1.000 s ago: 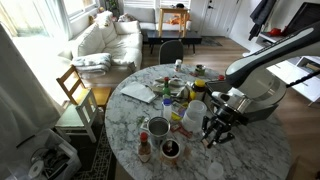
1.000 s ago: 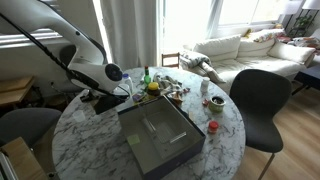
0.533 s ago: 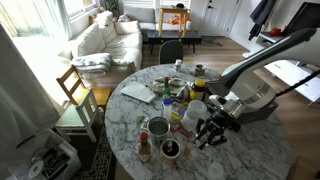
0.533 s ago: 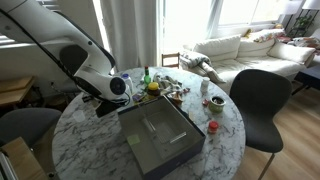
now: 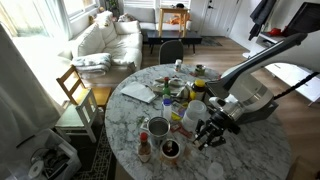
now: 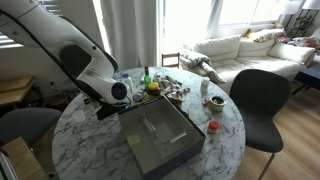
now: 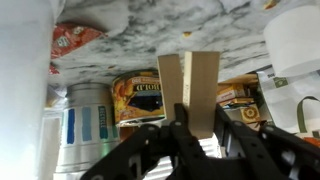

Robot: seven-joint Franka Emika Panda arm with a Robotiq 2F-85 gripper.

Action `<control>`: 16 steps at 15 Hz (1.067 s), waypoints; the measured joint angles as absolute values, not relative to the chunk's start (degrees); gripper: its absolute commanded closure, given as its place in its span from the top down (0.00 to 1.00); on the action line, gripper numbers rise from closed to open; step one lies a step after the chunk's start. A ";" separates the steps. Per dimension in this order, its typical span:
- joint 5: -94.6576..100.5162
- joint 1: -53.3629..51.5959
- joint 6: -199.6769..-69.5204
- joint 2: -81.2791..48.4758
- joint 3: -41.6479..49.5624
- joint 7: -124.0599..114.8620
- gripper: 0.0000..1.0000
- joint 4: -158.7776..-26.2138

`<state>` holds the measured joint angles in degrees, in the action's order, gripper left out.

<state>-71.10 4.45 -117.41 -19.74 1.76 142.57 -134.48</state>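
Note:
My gripper (image 7: 197,125) enters the wrist view from the bottom, its black fingers shut on a flat tan piece (image 7: 195,85) that looks like wood or cardboard and sticks up between them. Just beyond the piece lie a yellow-labelled can (image 7: 140,100) and a blue-and-white can (image 7: 85,125). In an exterior view the gripper (image 5: 207,133) hangs low over the round marble table (image 5: 255,150), right of the cluster of cans (image 5: 158,127). From the opposite side the arm's wrist (image 6: 110,90) hides the fingers.
A white cup (image 5: 196,110), a small bottle (image 5: 144,148) and a dark bowl (image 5: 170,149) stand near the gripper. A grey tray (image 6: 160,135) fills the table's middle, with a red item (image 6: 212,127) beside it. A black chair (image 6: 255,100) and a wooden chair (image 5: 75,90) flank the table.
The arm has shifted a little lower and toward the cluster of cans, still holding the tan piece. The jaws have not changed.

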 measured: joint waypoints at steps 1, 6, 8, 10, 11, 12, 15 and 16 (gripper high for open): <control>-71.10 4.45 -117.41 -19.74 1.76 142.57 0.31 -134.46; -71.10 4.44 -117.41 -19.74 1.76 142.57 0.08 -134.44; -71.10 4.44 -117.41 -19.75 1.79 142.54 0.08 -134.43; -70.94 4.53 -116.99 -19.92 2.19 142.23 0.08 -134.43; -70.94 4.70 -116.65 -20.07 2.48 142.15 0.08 -134.43; -70.93 4.89 -116.22 -20.29 2.82 142.14 0.08 -134.41; -70.86 5.74 -113.47 -21.31 3.51 142.17 0.08 -133.82; -70.86 5.96 -112.41 -21.74 3.60 142.17 0.08 -133.41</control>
